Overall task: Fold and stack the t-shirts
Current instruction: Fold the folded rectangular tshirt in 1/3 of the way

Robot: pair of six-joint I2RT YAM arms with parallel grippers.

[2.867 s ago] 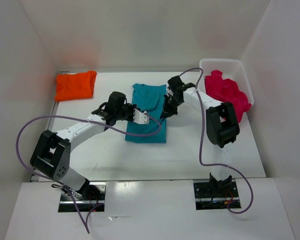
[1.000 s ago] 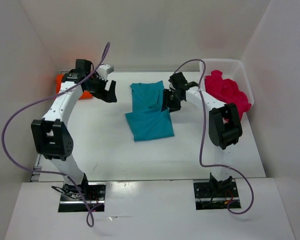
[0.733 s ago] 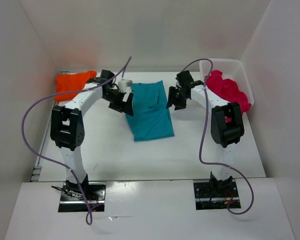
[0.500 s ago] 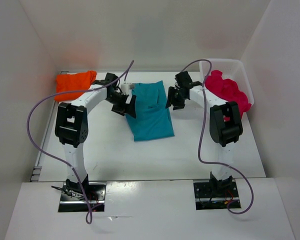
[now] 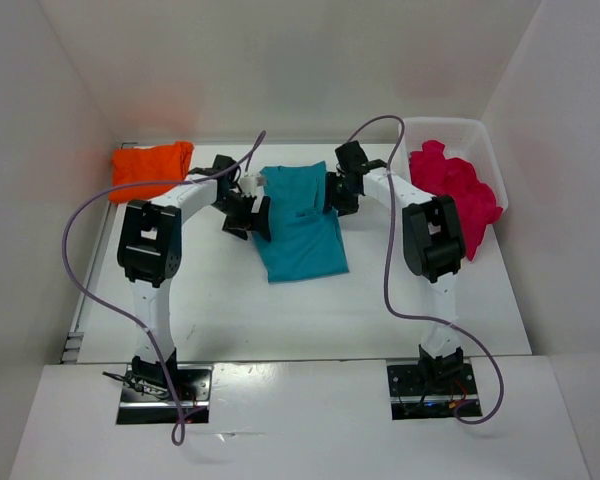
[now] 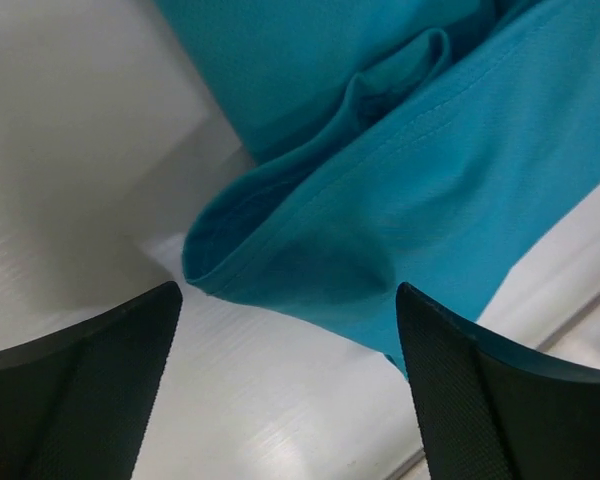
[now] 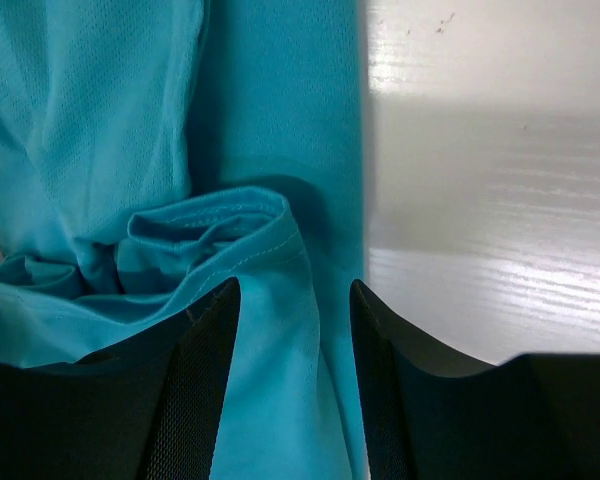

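Orange shirt [image 5: 152, 168]: folded, laid at the far left corner. Teal shirt [image 5: 298, 225]: mid-table, partly folded. Pink-red shirt [image 5: 455, 185]: crumpled in the basket [image 5: 477, 130]. Left gripper [image 5: 252, 216]: spread wide, nothing held. Right gripper [image 5: 334, 196]: half spread over the teal hem, nothing clamped. Stacking is judged not yet begun.

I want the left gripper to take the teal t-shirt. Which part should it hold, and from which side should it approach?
Probably the doubled edge of the teal t-shirt nearest the left gripper. There the cloth rolls into a raised lip above the table, so a finger could slip under it. Come from the shirt's left side, low, with the open jaws straddling that lip.
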